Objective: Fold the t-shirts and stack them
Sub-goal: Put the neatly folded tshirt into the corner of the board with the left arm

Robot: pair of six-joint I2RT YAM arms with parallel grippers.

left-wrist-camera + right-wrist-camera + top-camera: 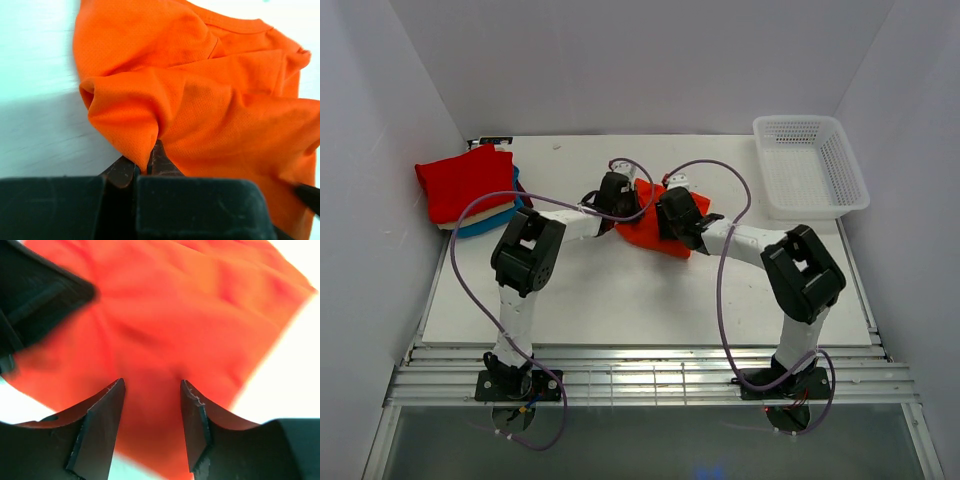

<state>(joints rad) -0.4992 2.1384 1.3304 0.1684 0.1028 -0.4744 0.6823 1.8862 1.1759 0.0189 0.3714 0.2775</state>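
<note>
One orange t-shirt (645,232) on a white table (620,300), seemingly walled

Orange t-shirt (210,100): soft matt cloth, fine pinhole weave, creased. Left pincer (145,162): matt black plastic, scuffed edges. Bench (620,300): smooth white, slight sheen. Basket (820,207) over there: white plastic mesh.

Open table (620,305) was seen along the near edge. The middle was blocked by the orange shirt (658,235), the left gripper (145,162) and the right gripper (152,390). Far corners were occupied: folded shirts (468,188) left, basket (810,168) right.
</note>
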